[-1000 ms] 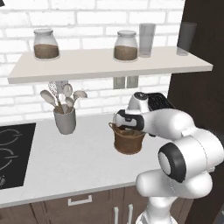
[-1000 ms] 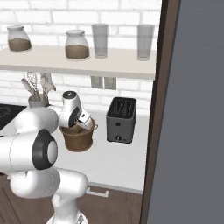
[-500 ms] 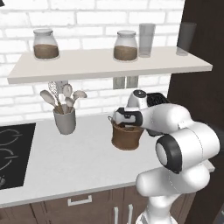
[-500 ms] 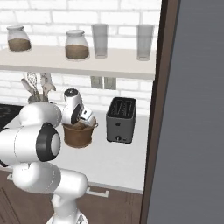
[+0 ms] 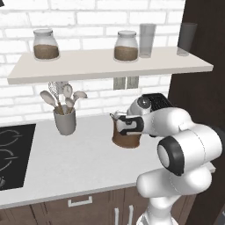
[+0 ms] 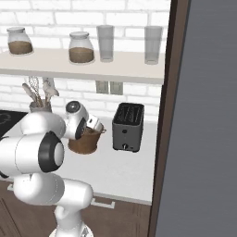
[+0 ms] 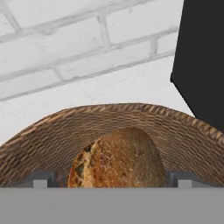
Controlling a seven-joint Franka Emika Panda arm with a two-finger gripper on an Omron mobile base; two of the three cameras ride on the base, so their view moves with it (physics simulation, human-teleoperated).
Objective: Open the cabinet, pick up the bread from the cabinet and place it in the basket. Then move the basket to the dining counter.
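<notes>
The round brown basket (image 5: 126, 139) (image 6: 85, 141) stands on the light grey worktop, under the pale open shelf. The golden-brown bread (image 7: 118, 159) lies inside the basket, against its woven wall (image 7: 52, 131). My gripper (image 5: 118, 124) (image 7: 109, 180) hangs at the basket's rim with its jaws wide open on either side of the loaf. Both fingertips (image 7: 41, 179) stand apart from the bread, so nothing is held. The dining counter is out of view.
A grey utensil cup (image 5: 64, 121) stands left of the basket and a black toaster (image 6: 127, 126) right of it. A black cooktop (image 5: 13, 149) lies at the far left. Two glass jars (image 5: 126, 46) and two glasses (image 5: 147, 34) stand on the shelf. A tall dark panel (image 6: 203, 115) closes the right side.
The arm's elbow has moved slightly up and away from the cameras. The hand stays at the basket with jaws open, and the basket has moved slightly.
</notes>
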